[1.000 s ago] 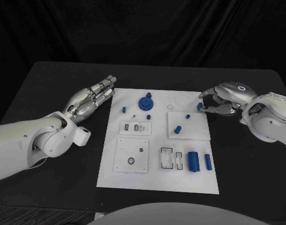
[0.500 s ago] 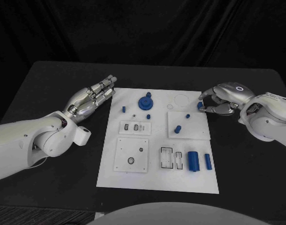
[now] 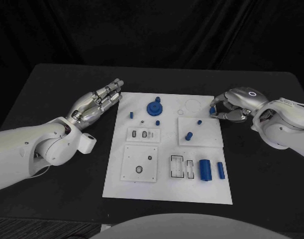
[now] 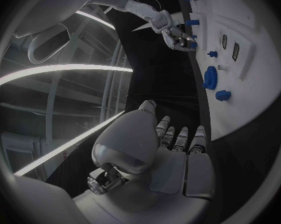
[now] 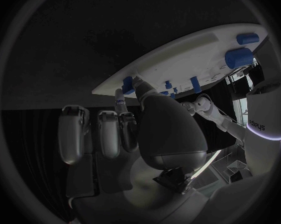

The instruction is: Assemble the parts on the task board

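This looks like a robot lab or test room. A black table (image 3: pixel 266 164) stands in front of a black curtain (image 3: pixel 152 30) that hides the wall behind it. On the table lies a white board (image 3: pixel 167 191) with small blue parts (image 3: pixel 205 172) for practice. In the left wrist view, long strip lights (image 4: pixel 59 72) glow on a high ceiling.

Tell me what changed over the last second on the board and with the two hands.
The right hand stayed almost still, pinching the small blue part at the task board's right edge. Nothing was let go or newly grasped. The left hand stayed flat beside the board's left edge, and the other blue parts on the board did not move.
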You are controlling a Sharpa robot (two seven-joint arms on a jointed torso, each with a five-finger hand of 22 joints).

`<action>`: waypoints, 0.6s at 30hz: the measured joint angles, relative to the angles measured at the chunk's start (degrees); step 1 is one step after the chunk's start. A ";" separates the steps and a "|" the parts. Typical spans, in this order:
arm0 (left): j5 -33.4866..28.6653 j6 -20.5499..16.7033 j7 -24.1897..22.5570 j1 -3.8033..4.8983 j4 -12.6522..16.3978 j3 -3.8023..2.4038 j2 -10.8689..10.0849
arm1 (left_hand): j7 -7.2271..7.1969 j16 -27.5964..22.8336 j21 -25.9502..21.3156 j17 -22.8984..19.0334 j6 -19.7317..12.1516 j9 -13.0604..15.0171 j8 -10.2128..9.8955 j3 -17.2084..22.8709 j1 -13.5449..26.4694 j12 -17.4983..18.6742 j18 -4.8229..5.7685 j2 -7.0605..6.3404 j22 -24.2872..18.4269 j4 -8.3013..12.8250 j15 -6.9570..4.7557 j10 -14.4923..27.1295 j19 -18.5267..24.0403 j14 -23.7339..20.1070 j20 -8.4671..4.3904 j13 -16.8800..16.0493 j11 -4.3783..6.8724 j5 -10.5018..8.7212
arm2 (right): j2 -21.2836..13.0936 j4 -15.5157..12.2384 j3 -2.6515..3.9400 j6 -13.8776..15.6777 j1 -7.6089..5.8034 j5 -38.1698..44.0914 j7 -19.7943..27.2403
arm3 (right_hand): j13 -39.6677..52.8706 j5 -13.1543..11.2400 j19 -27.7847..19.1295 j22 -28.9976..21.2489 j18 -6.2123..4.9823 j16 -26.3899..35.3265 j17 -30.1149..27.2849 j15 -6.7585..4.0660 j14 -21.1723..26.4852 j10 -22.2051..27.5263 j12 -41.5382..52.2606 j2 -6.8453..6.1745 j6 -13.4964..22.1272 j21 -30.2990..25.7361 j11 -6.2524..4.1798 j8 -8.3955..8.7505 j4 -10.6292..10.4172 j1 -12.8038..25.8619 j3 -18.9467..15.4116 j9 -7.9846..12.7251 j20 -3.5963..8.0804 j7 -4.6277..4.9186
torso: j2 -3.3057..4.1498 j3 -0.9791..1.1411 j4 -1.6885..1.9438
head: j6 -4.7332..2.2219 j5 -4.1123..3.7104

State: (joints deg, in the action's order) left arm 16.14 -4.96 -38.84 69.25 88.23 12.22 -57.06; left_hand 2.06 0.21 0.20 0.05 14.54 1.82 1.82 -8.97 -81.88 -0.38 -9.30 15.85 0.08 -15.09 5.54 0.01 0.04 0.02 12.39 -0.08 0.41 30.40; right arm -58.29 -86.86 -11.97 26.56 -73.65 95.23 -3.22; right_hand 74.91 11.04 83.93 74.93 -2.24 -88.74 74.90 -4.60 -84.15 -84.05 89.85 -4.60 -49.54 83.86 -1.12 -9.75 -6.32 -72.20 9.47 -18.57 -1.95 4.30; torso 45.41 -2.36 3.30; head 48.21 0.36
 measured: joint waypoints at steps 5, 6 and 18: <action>0.00 0.09 0.00 0.00 -0.01 0.00 0.00 | 0.00 0.00 0.00 0.01 0.00 0.00 0.00 0.00 0.00 0.00 0.00 0.00 0.00 0.00 0.00 0.00 0.00 0.00 0.00 -0.01 0.00 0.00 | 0.17 0.18 0.00 0.17 0.11 0.01 0.04 | 0.00 0.00 0.00 0.00 0.00 0.00 0.00 0.00 0.00 0.00 0.00 0.29 0.00 0.00 0.00 -0.28 0.16 -0.29 -0.16 -0.32 0.00 0.00 | -0.02 -0.01 0.00 | 0.04 0.06; 0.00 0.11 0.00 0.00 -0.01 0.00 0.00 | 0.00 0.00 0.00 0.01 0.00 0.00 0.00 0.00 0.00 0.00 0.00 0.00 0.00 0.00 0.00 0.00 0.00 0.00 0.00 -0.01 0.00 0.00 | 0.20 0.21 0.00 0.22 0.13 0.01 0.05 | 0.00 0.00 0.00 0.00 0.00 0.00 0.00 0.00 0.00 0.00 0.00 0.29 0.00 0.00 0.00 -0.28 0.16 -0.29 -0.16 -0.38 0.00 0.00 | -0.02 -0.01 0.00 | 0.06 0.08; 0.00 0.24 0.00 -0.01 -0.03 0.00 -0.03 | 0.00 0.00 0.00 0.03 0.00 0.00 0.00 0.00 0.00 0.00 0.00 0.00 0.01 0.00 0.00 0.00 0.00 0.00 0.00 -0.01 0.00 0.00 | 0.36 0.36 0.01 0.47 0.21 0.04 0.09 | 0.00 3.78 0.01 -0.01 -0.01 0.00 0.00 -0.38 0.04 0.00 0.00 1.83 -1.48 -0.22 -0.43 -5.59 1.04 -2.40 -0.07 -4.27 0.42 -1.08 | -0.02 0.01 0.03 | 0.16 0.04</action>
State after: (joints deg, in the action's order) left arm 16.14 -4.71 -38.84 69.24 88.19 12.22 -57.09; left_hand 2.06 0.21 0.20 0.08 14.54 1.82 1.82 -8.97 -81.88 -0.38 -9.31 15.85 0.09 -15.10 5.54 0.01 0.04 0.02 12.39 -0.10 0.41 30.40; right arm -57.93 -86.50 -11.96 27.03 -73.45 95.27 -3.13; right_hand 74.91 14.82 83.94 74.92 -2.24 -88.74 74.90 -4.98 -84.11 -84.04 89.85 -2.77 -51.02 83.64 -1.55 -15.34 -5.28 -74.59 9.41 -22.84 -1.53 3.22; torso 45.39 -2.35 3.33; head 48.37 0.40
